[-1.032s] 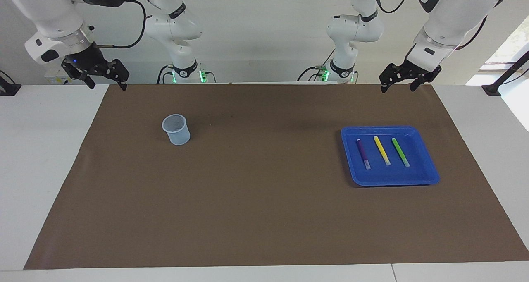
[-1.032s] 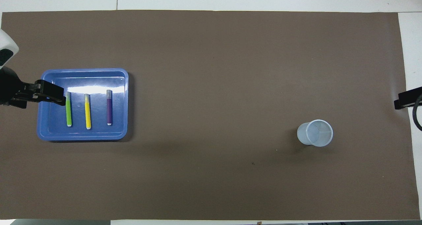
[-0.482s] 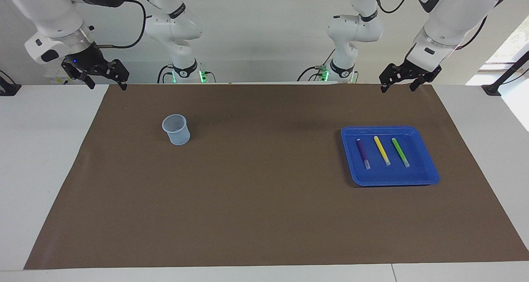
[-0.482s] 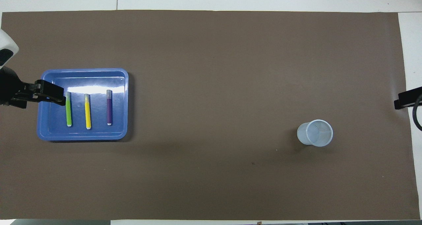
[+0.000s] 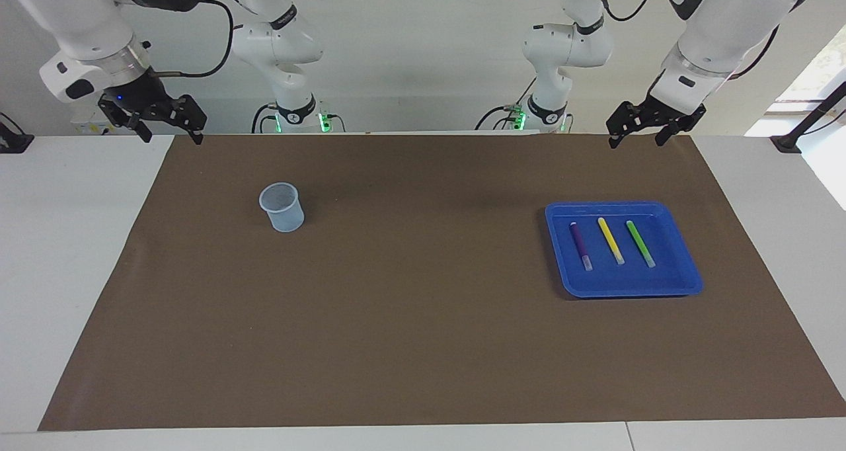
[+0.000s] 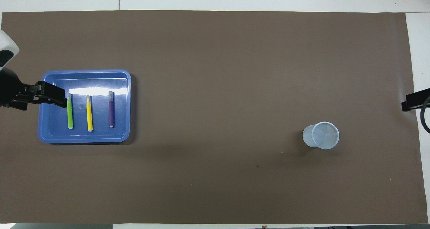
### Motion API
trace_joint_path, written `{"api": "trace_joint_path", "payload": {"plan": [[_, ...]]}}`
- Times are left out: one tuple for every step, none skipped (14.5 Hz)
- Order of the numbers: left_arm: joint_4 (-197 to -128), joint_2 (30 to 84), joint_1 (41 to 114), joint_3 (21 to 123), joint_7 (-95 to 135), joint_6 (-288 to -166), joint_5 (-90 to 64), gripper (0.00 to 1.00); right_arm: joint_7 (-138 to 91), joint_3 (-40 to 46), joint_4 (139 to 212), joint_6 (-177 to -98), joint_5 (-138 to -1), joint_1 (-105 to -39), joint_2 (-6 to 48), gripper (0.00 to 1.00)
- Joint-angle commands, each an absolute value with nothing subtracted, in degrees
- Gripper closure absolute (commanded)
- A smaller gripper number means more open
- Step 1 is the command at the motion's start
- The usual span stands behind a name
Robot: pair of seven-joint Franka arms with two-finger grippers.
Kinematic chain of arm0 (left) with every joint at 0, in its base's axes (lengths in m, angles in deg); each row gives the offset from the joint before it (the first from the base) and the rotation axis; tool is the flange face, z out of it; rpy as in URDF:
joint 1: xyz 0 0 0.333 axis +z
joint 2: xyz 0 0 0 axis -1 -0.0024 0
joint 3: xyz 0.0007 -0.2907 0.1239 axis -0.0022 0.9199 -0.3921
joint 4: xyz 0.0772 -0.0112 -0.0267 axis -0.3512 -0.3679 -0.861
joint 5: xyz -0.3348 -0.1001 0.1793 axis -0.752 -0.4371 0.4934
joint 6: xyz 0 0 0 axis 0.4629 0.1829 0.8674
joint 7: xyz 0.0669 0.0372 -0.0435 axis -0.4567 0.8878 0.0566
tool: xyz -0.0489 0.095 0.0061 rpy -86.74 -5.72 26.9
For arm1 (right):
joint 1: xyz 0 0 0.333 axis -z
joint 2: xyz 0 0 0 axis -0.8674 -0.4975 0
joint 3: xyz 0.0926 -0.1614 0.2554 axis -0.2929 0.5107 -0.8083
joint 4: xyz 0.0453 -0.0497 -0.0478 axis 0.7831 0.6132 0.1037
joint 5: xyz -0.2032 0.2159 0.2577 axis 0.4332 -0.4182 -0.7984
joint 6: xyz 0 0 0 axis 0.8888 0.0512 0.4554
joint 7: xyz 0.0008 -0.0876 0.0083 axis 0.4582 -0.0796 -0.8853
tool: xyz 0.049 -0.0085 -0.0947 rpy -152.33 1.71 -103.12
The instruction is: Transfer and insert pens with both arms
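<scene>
Pens lie untouched in my blue tray; nothing has moved, left gripper and right gripper both wide open, empty, transfer unstarted.

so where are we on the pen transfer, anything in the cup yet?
Nothing done yet. The purple pen, yellow pen and green pen all lie in the blue tray; the cup looks empty. Nothing in hand: left gripper and right gripper hang open at the robots' edge of the mat. All three transfers remain.
</scene>
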State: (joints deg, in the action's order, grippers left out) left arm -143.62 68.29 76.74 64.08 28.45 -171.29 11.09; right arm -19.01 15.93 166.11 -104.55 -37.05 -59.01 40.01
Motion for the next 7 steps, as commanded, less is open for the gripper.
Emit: {"api": "trace_joint_path", "payload": {"plan": [[-144.0, 68.6, 76.7, 63.7, 28.3, -170.9, 11.5, 0.0, -20.5, 15.8, 166.6, -105.0, -38.2, -58.5, 40.5, 0.0], [-144.0, 68.6, 76.6, 63.6, 28.3, -170.9, 11.6, 0.0, -20.5, 15.8, 166.6, -105.0, -38.2, -58.5, 40.4, 0.0], [-144.4, 68.7, 76.6, 63.5, 28.4, -171.3, 11.6, 0.0, -20.5, 15.8, 166.6, -105.0, -38.2, -58.5, 40.4, 0.0], [-146.0, 69.6, 76.9, 63.2, 28.4, -171.7, 11.6, 0.0, -20.5, 15.8, 166.6, -105.0, -38.2, -58.5, 40.5, 0.0], [-148.5, 70.9, 78.1, 63.2, 28.4, -173.3, 11.7, 0.0, -20.5, 15.8, 166.6, -105.0, -38.2, -58.5, 40.5, 0.0], [-151.5, 72.1, 79.5, 63.2, 28.5, -176.9, 11.7, 0.0, -20.5, 15.8, 166.6, -105.0, -38.2, -58.5, 40.5, 0.0], [-155.9, 73.8, 80.5, 63.3, 28.7, -179.9, 11.8, 0.0, -20.5, 15.8, 166.6, -105.0, -38.2, -58.5, 40.5, 0.0]]}}
